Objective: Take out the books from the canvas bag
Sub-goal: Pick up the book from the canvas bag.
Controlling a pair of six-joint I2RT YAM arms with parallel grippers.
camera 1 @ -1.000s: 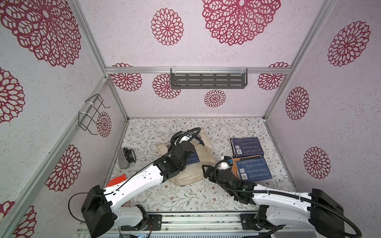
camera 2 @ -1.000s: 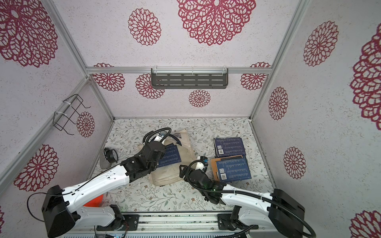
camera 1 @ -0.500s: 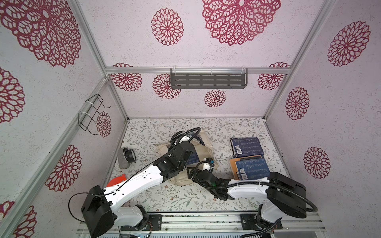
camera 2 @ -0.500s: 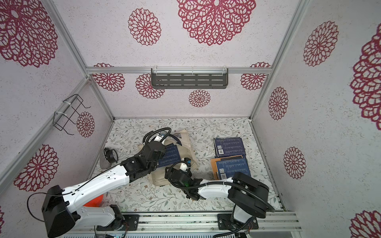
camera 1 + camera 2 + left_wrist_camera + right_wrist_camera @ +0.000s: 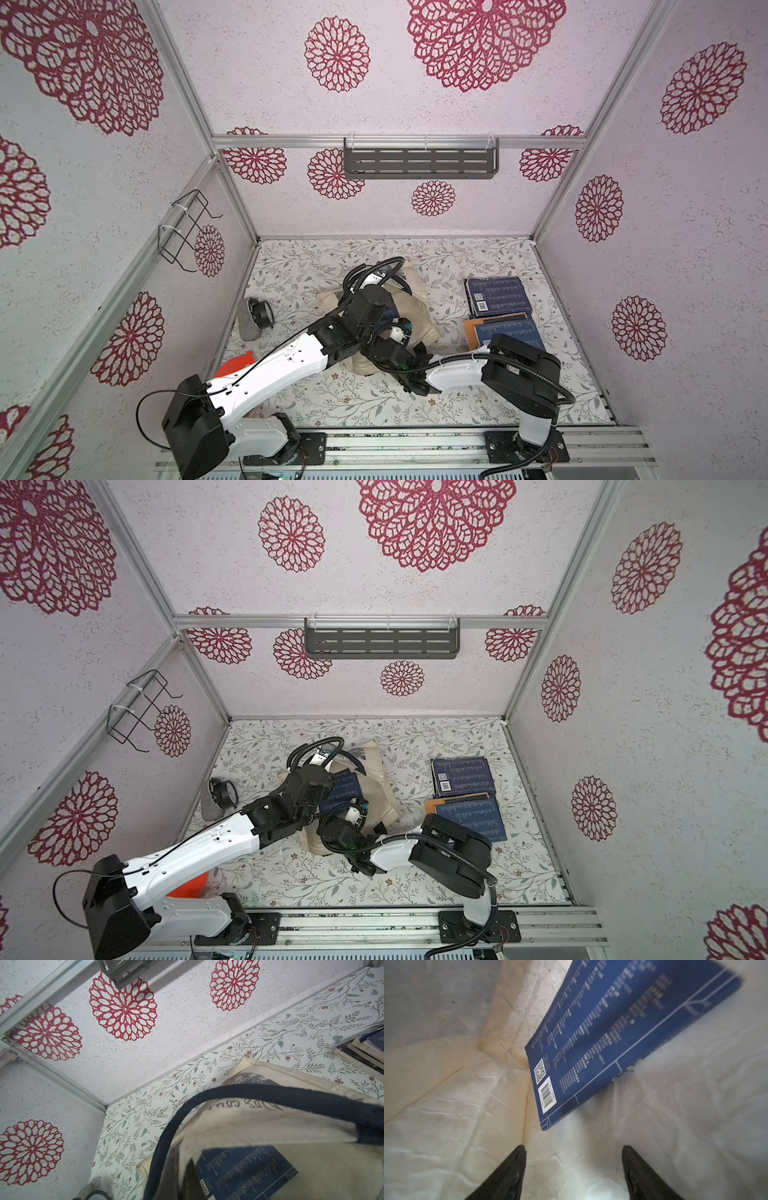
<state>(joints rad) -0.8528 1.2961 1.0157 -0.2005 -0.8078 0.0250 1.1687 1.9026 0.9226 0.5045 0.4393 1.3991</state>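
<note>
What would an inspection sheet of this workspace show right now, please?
Surface: floral-print tabletop.
Job's things: canvas bag lying mid-table, one blue book inside; two book stacks beside it.
Clutter: grey object with black ring; orange item under the left arm.
Grippers: left gripper shut, apparently holding the bag's mouth up; right gripper open inside the bag, fingers short of the book.
Cables: black cable loop arching over the bag.
Surroundings: grey shelf, wire rack on walls.

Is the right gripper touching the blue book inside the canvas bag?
Apart. The right wrist view shows bare canvas bag lining between the right gripper and the blue book.
</note>
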